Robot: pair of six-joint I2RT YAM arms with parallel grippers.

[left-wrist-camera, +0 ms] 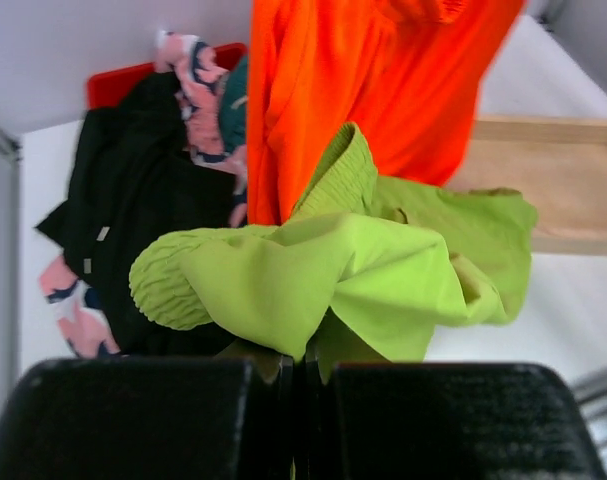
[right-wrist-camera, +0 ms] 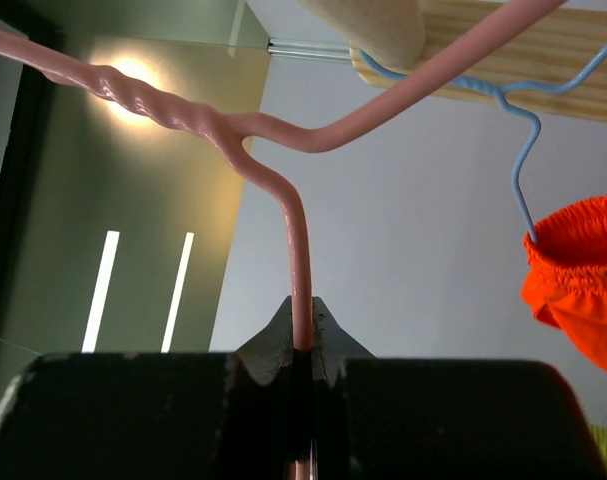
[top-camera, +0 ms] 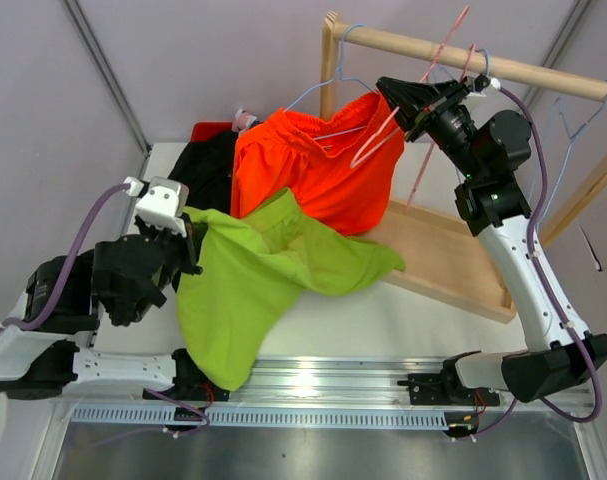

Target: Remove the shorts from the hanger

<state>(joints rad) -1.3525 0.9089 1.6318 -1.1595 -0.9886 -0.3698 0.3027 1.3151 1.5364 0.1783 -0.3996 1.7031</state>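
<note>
left arm point(top-camera: 133, 270): jaws clenched on a fold of the lime green shorts point(top-camera: 253, 270), which hang in the air above the worktop point(top-camera: 383, 320), off any hanger. right arm point(top-camera: 513, 250): jaws clenched on the wire of the pink hanger point(right-wrist-camera: 283, 200) at the wooden rail point(top-camera: 433, 50). orange shorts point(top-camera: 313, 170) hang from a blue hanger point(right-wrist-camera: 518, 190) on that rail. black shorts point(left-wrist-camera: 143, 190) and pink patterned shorts point(left-wrist-camera: 198, 90) are heaped at the rear left.

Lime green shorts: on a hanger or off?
Off: lime green shorts hang in the air above the table, pinched in the left gripper; right gripper clamps the pink hanger.
</note>
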